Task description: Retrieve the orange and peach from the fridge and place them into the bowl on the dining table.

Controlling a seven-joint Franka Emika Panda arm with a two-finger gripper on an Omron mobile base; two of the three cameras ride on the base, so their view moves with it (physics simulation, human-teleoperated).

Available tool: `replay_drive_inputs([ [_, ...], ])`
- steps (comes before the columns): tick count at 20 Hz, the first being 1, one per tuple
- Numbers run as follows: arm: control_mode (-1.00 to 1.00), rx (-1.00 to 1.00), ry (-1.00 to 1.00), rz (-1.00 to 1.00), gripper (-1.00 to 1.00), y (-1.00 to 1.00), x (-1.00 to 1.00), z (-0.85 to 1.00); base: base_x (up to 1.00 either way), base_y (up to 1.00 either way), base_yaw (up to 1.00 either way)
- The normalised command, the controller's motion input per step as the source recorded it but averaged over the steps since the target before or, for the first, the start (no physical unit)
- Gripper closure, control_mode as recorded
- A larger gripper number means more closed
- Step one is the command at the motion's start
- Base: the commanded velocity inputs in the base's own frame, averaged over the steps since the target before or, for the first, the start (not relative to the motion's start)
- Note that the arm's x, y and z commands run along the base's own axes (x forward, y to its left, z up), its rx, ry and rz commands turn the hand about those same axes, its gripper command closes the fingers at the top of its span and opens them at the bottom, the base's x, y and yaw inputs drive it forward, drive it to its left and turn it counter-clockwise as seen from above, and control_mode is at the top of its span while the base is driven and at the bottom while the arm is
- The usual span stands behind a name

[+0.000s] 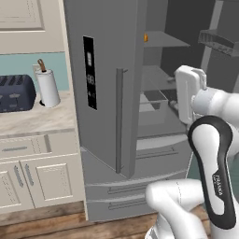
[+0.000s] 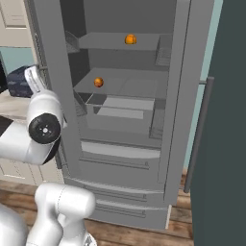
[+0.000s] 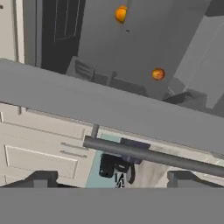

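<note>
I've got the fridge point(image 2: 192, 96) open, jaws apart and empty, orange point(image 2: 130, 39) upper centre, peach point(image 2: 98, 82) below it — both fruits left to fetch.

A dark navy four-slot toaster point(image 1: 15, 93) sits on the pale marble desk point(image 1: 32, 122) against the teal wall, and just beside it, to its right, a white paper-towel roll point(image 1: 48, 87) stands upright on a holder with a brown wooden top. Cream panelled cabinets with grey bar handles point(image 1: 32, 179) run beneath this desk, another cream cabinet point(image 1: 28, 23) hangs above it, and brown wood-plank flooring point(image 1: 56, 226) lies below.
</note>
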Motion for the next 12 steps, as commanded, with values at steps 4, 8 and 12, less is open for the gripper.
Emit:
replay_drive_inputs([
  [4, -1.00, 0.14, 0.00, 0.00, -1.00, -0.13, 0.19, 0.06, 0.00, 0.00, 0.00],
  [8, -1.00, 0.08, 0.06, 0.00, -1.00, -0.28, 0.04, 0.02, 0.00, 0.00, 0.00],
  [12, -1.00, 0.02, 0.19, 0.00, -1.00, -0.26, 0.13, -0.11, 0.00, 0.00, 0.00],
])
